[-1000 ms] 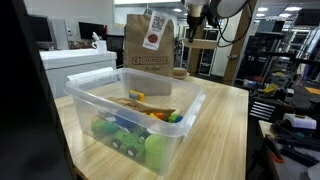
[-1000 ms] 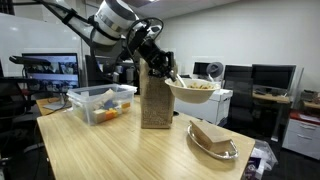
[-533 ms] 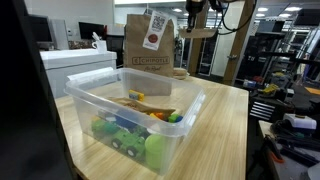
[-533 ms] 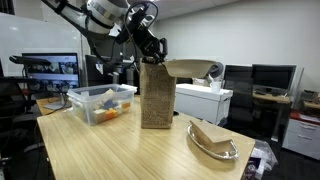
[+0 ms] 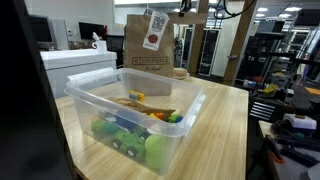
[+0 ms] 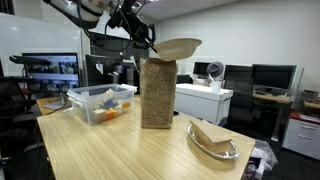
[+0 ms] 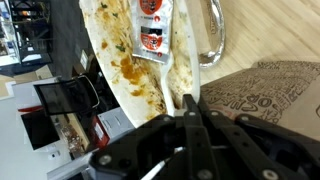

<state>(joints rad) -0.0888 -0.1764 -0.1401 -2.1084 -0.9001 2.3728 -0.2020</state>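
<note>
My gripper [image 7: 190, 98] is shut on the rim of a pale, food-stained bowl [image 7: 128, 58]. In an exterior view the gripper [image 6: 149, 41] holds the bowl [image 6: 177, 47] in the air, just over the open top of a tall brown paper bag [image 6: 158, 92]. The bowl hangs tilted, its inside turned away from that camera. In the wrist view the printed side of the bag [image 7: 268, 95] lies to the right, below the fingers. From the opposite side, the bowl appears as a pale band near the bag's top, and the gripper [image 5: 189, 8] shows at the top edge.
A clear plastic bin [image 5: 185, 112] with toys inside stands on the wooden table [image 5: 225, 130]; it appears beside the bag [image 6: 99, 103] too. A metal bowl [image 6: 213, 145] with a brown piece in it sits near the table's edge. Desks and monitors surround the table.
The bowl has risen from beside the bag, level with its upper part, to above the bag's top, shifting toward the bag. The grip on its rim is unchanged.
</note>
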